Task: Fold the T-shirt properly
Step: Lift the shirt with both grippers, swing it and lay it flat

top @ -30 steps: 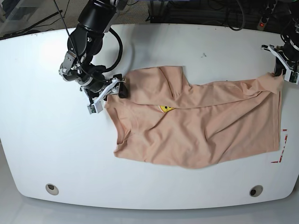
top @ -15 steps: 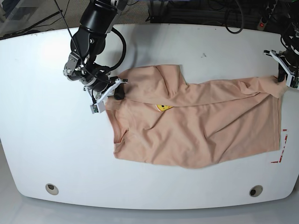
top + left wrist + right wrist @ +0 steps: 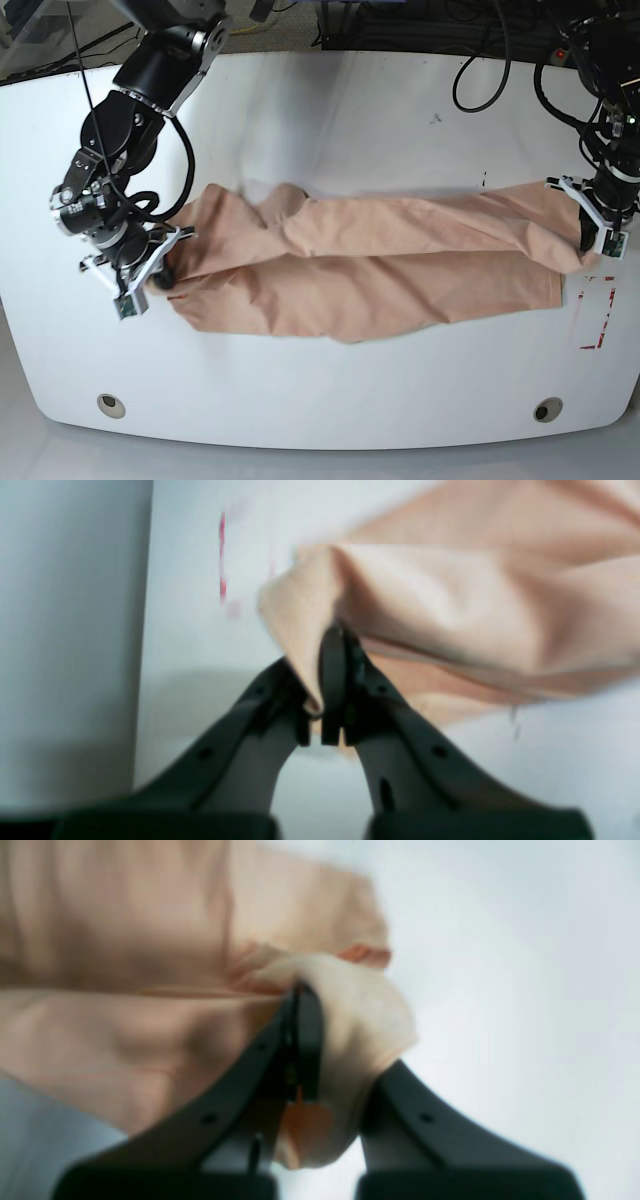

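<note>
Base view shows the T-shirt (image 3: 370, 265) stretched across the white table (image 3: 330, 110) between the left pincer (image 3: 597, 228) and the right pincer (image 3: 152, 272), each closed on a bunched end. The thin cloth could slip out of either grip if the arms pull apart, which would spoil the fold. Red tape marks (image 3: 592, 318) lie near the table's edge, and cables (image 3: 480, 40) hang behind it.

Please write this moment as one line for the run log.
left end effector: shut on T-shirt | right end effector: shut on T-shirt | T-shirt: stretched between both, on table
</note>
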`<state>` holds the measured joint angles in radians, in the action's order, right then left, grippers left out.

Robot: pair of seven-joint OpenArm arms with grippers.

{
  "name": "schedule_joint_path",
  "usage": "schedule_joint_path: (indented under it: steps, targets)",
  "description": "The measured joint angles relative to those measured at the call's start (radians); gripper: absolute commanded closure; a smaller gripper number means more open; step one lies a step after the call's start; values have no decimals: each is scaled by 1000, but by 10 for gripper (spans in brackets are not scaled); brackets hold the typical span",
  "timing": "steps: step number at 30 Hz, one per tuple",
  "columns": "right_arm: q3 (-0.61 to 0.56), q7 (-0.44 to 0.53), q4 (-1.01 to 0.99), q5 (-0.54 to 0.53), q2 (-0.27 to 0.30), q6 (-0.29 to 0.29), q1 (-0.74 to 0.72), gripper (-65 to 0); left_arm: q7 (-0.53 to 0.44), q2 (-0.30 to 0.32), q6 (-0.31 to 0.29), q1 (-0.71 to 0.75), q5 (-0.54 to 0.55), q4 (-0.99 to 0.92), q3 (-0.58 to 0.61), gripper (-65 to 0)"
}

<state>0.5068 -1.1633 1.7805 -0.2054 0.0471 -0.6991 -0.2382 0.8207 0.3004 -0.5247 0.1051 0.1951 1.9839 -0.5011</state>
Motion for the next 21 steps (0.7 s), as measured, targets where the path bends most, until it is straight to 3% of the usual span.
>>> schedule_joint_path:
  steps: [8, 16, 21]
  targets:
    - [-119, -17, -101, 8, 179, 0, -264, 0, 0, -34, 0, -290, -145, -1, 154, 0]
    - [-217, -21, -318, 5, 260, -2, -566, 0, 8, -36, -2, -589, -244, 0, 256, 0]
    - [-302, -11, -403, -7, 288, 0, -760, 0, 101, -21, -4, -804, -257, -2, 263, 0]
